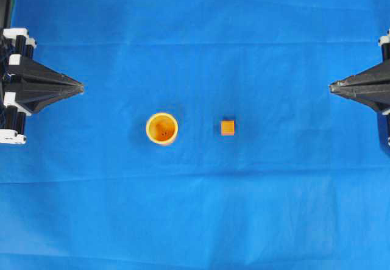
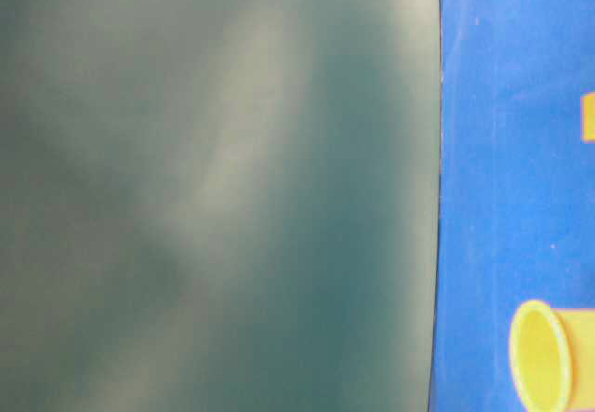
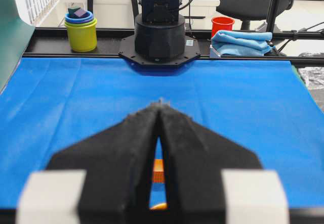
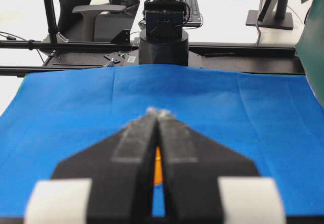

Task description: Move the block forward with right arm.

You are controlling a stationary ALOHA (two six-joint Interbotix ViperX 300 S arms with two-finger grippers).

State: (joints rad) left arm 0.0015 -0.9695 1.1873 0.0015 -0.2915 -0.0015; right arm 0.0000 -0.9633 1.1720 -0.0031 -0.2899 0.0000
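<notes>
Blue cloth (image 1: 195, 50) covers the whole work surface, with two black grippers parked at opposite edges in the overhead view. Near the middle sits the block (image 1: 228, 127), a small orange cube, flat on the cloth and touching nothing. Beside it, toward the left gripper's side but clearly apart, stands the cup (image 1: 162, 128), round and orange-yellow, mouth up. The right gripper (image 1: 332, 87) points inward from the right edge with its fingers pressed together to a point, clenched on nothing — well apart from the block. The left gripper (image 1: 81, 88) mirrors it at the far side, likewise closed and empty. From the right wrist camera, the closed fingertips (image 4: 160, 114) meet above a sliver of orange seen through the gap below. The table-level view is mostly filled by a blurred dark green panel (image 2: 214, 189), with cloth, cup and block at its right margin.
</notes>
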